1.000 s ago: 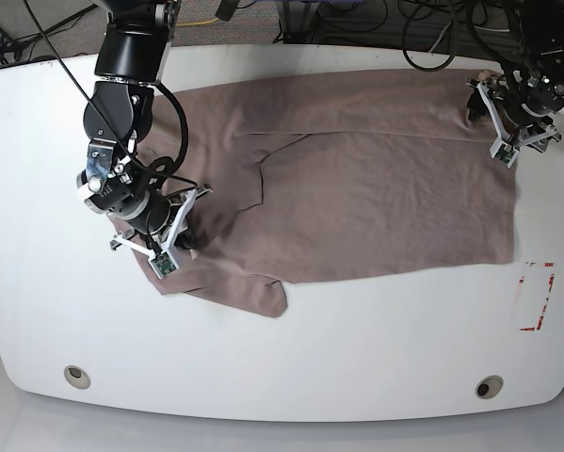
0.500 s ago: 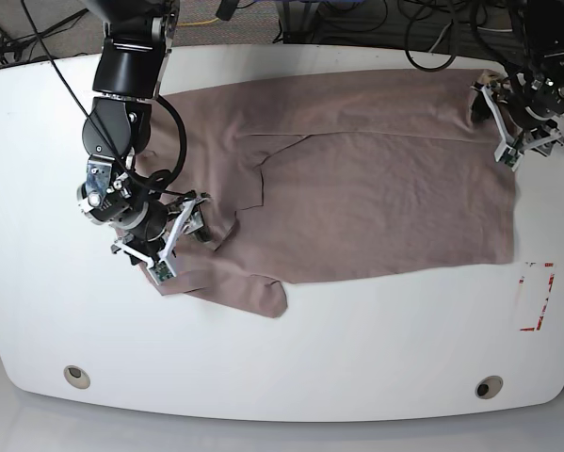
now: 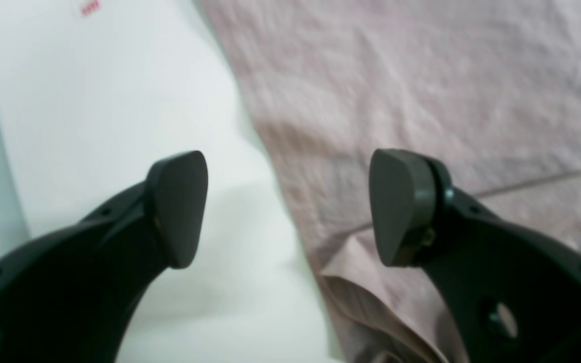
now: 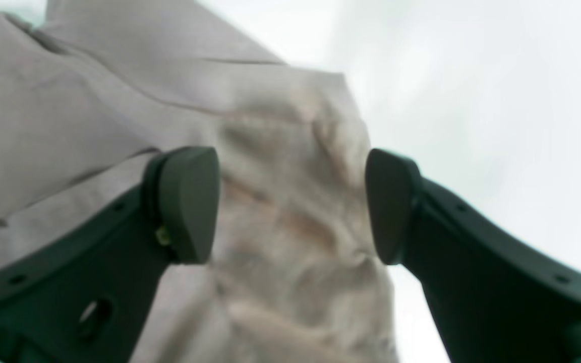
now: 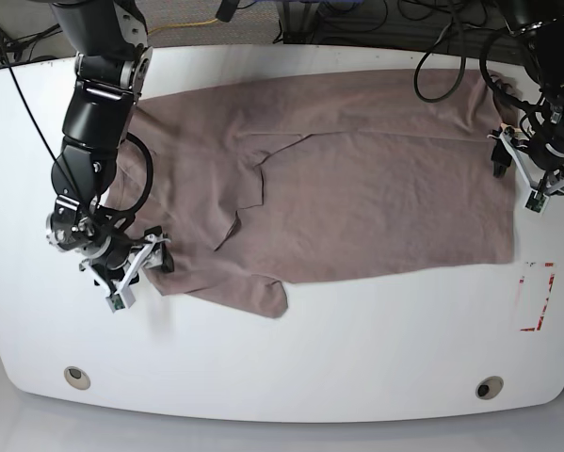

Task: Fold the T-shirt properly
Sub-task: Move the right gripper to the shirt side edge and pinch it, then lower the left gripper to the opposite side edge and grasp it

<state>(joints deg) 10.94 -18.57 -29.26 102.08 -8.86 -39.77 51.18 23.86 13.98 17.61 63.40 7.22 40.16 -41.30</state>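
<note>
T-shirt [image 5: 357,198]: soft mauve-brown knit, finely wrinkled, spread flat across the far half of your white table [image 5: 291,358], 1 side panel folded inward, a rounded sleeve lobe poking toward the near edge. Seams show as thin raised lines.

Right gripper [image 5: 129,273]: your jaws stand apart at the shirt's left edge, cloth under them, none pinched. Left gripper [image 5: 531,174]: jaws apart, straddling the shirt's right edge, 1 pad over bare table.

Red tape marks [image 5: 538,297] near the table's right edge; 2 round grommets [image 5: 489,387] along the near edge. Cables [image 5: 432,38] behind the far edge.
</note>
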